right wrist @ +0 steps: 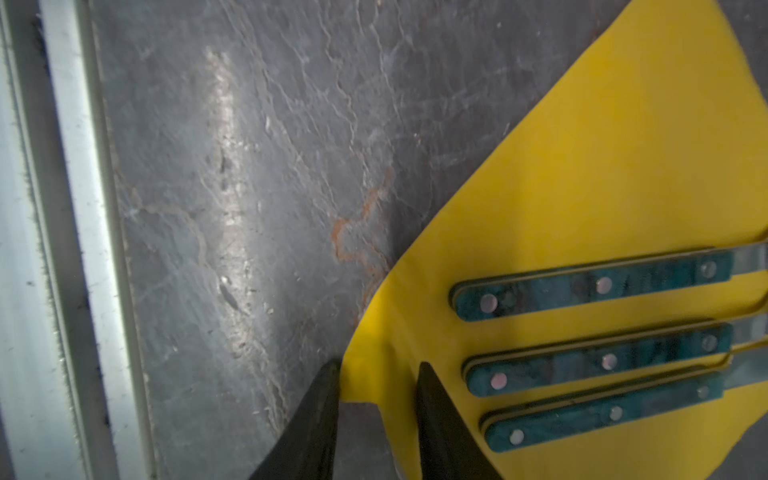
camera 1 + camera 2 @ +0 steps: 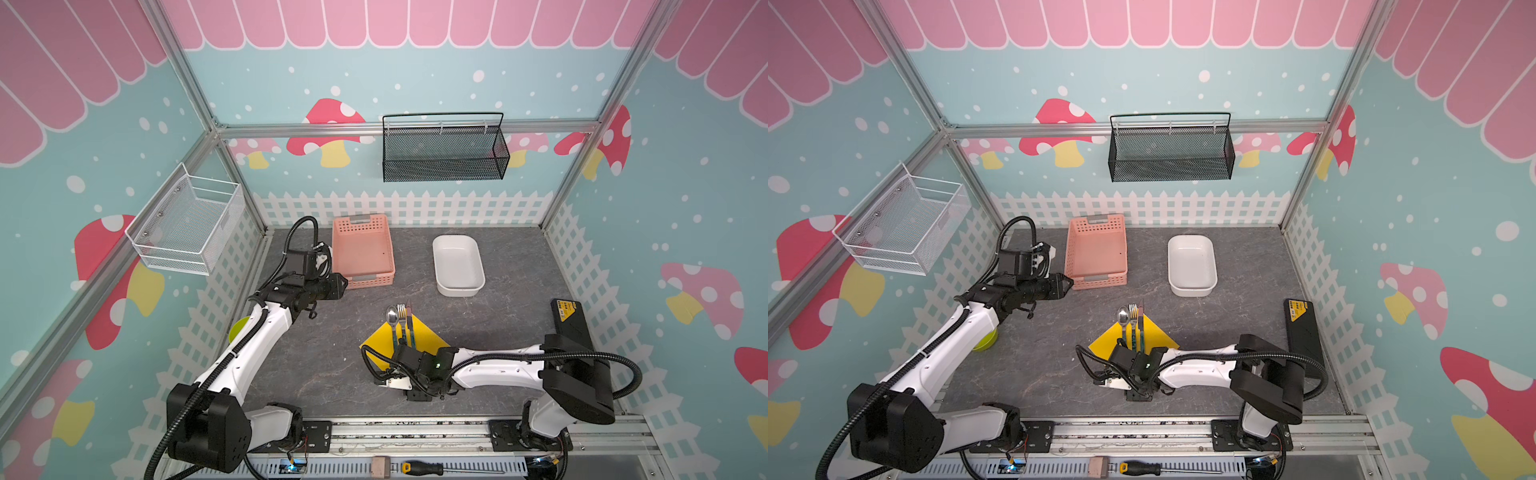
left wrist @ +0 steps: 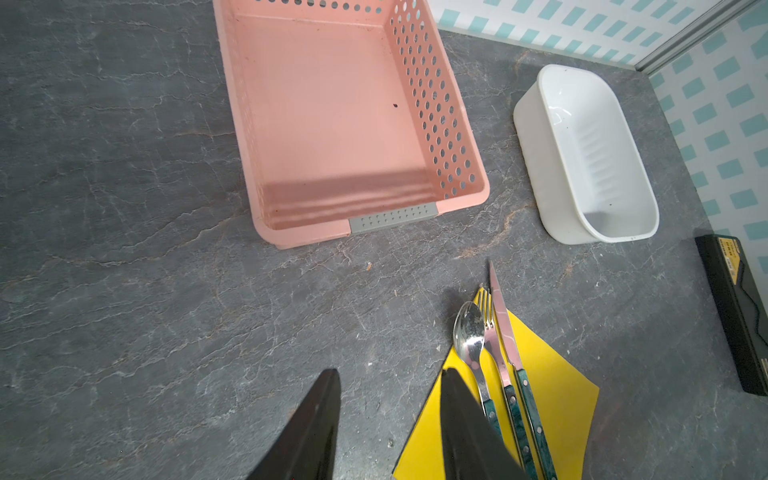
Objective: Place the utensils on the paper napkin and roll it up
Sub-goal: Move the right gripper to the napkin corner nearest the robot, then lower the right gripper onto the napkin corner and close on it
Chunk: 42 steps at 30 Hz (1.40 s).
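Right fingers (image 1: 436,415), narrowly parted, straddle the six-o'clock corner of the limp napkin (image 1: 623,145), likely the best hold; slick cutlery (image 1: 602,286) pins it; left fingers (image 3: 316,415) parted, empty.

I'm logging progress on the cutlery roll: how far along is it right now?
Done: the spoon, fork and knife lie side by side on the yellow napkin, heads past its far corner. In hand: the right gripper straddles the napkin's near corner, jaws apart, not yet pinching. Remaining: the rolling; the napkin is unrolled. The left gripper hovers open, empty.
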Available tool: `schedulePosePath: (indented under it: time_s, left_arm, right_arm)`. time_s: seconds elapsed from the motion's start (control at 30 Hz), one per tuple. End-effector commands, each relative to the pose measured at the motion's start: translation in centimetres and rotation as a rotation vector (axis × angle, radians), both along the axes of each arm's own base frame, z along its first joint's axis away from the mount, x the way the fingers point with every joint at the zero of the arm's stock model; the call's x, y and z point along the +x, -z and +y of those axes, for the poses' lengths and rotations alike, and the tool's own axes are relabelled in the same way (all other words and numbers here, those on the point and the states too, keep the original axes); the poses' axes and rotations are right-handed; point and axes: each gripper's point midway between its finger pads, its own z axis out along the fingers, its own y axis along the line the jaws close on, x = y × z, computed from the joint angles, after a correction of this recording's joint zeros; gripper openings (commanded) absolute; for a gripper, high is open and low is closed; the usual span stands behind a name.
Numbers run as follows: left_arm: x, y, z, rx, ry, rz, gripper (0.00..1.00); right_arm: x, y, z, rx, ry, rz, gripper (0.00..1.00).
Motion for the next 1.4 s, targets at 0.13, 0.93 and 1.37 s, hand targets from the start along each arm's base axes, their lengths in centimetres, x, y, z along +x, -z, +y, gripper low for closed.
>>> schedulePosePath:
  time_s: [0.13,0.93,1.37]
  left_arm:
    - [-0.1,-0.4,0.4,-0.007,-0.006,-0.018,0.42]
    - [-0.1,-0.3,0.5,-0.007,-0.010,-0.016,0.42]
    - [-0.1,-0.2,0.6,-0.012,-0.013,-0.009,0.42]
  right_arm:
    - [0.3,-0.5,-0.8,-0.018,-0.007,-0.041,0.31]
    - [-1.8,-1.5,0.6,0.108,-0.069,0.033,0.45]
    - [-1.9,0.9,0.2,0.034,-0.075,0.009,0.49]
